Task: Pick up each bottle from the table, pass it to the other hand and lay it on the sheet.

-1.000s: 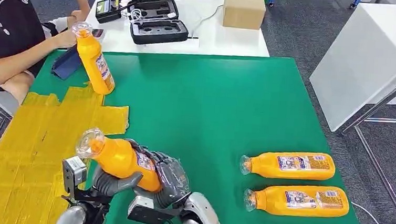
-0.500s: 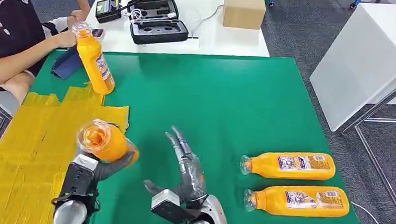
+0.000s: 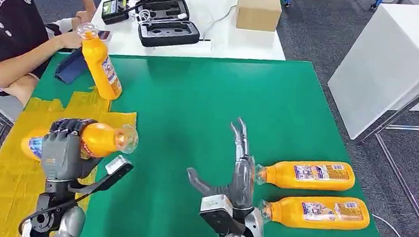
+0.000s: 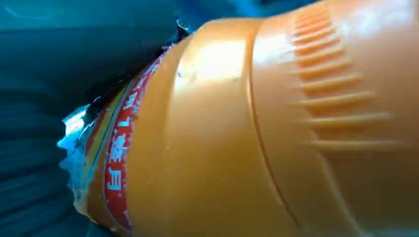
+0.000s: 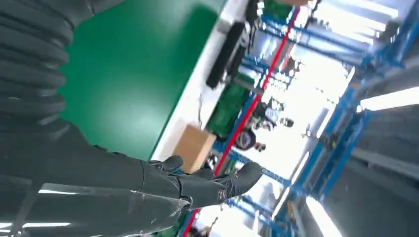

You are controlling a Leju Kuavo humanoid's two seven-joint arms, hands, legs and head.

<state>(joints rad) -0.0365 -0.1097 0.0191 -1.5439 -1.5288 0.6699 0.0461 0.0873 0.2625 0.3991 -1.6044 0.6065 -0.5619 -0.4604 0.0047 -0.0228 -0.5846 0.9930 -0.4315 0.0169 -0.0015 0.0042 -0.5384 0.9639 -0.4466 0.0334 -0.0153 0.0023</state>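
My left hand (image 3: 63, 147) grips an orange bottle (image 3: 101, 139) and holds it sideways over the yellow sheet (image 3: 20, 166), neck toward the green mat. The left wrist view shows that bottle (image 4: 257, 128) close up against the dark palm. My right hand (image 3: 238, 170) is empty, fingers straight and spread, raised over the green mat (image 3: 197, 106) just left of two orange bottles lying on their sides, one (image 3: 306, 174) farther and one (image 3: 316, 211) nearer. In the right wrist view its fingers (image 5: 207, 185) point away. Another orange bottle (image 3: 101, 63) stands near the mat's far left corner.
A person sits at the left edge, arms on the mat by a dark blue pouch (image 3: 69, 67). Behind the mat is a white table (image 3: 240, 40) with an open black case (image 3: 164, 20) and a cardboard box (image 3: 258, 8). A white panel (image 3: 384, 64) stands at the right.
The bottle passed from both hands to my left hand alone, which swung left over the yellow sheet and turned it sideways. My right hand let go, spread its fingers and moved right toward the lying bottles.
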